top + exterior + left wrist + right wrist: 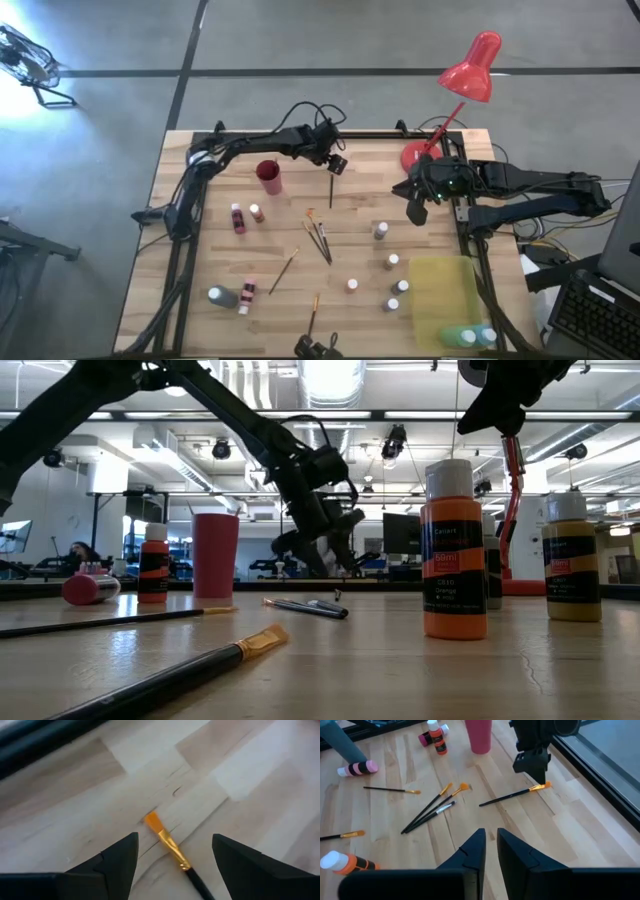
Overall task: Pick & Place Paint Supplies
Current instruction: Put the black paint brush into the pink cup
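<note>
**Mia:** The left gripper [172, 852] is open, right over the bristle end of a black paintbrush [331, 190] lying flat on the bench [200, 230], near the red cup [268, 176]. Will it get it?

**Sam:** Maybe not. The brush is thin and flat, so the fingers could slide off or just push it away.

**Mia:** And the right gripper [490, 851]?

**Sam:** Nearly closed, holding nothing, up by the red lamp [470, 75]. It might bump the lamp.
</note>
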You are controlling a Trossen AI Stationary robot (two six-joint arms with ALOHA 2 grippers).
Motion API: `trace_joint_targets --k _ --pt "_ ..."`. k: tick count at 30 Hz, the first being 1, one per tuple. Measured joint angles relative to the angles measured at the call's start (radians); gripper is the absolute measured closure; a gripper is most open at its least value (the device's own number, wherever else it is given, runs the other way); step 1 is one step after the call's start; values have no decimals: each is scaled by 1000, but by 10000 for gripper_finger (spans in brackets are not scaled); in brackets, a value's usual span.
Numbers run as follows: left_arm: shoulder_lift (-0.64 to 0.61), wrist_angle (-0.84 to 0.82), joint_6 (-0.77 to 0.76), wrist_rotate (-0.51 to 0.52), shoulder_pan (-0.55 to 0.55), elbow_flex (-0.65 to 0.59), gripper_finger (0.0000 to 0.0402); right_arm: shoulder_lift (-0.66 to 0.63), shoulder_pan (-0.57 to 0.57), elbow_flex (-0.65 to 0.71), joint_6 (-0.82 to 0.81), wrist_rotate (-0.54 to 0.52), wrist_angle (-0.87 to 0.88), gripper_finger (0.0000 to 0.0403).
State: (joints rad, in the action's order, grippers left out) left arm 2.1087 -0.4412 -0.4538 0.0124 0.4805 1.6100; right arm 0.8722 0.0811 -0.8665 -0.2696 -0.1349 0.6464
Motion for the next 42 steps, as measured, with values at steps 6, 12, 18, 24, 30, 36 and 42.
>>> trace_joint_targets --k 6,12,18,24,30,36,42 --pt "25 37 -20 1 2 4 142 0 0 0 0 0 0 349" --pt "30 40 -27 8 2 4 142 0 0 0 0 0 1 335" --pt "62 48 -33 14 3 5 142 0 0 1 0 -1 0 324" --pt "80 80 -37 25 4 4 142 0 0 1 0 -2 0 316" --pt "83 95 -37 34 3 4 153 1 0 1 0 -3 1 316" --pt "83 66 -26 58 3 5 196 1 0 1 6 -4 1 339" --pt "83 62 -26 72 3 5 225 1 0 1 8 -4 1 360"
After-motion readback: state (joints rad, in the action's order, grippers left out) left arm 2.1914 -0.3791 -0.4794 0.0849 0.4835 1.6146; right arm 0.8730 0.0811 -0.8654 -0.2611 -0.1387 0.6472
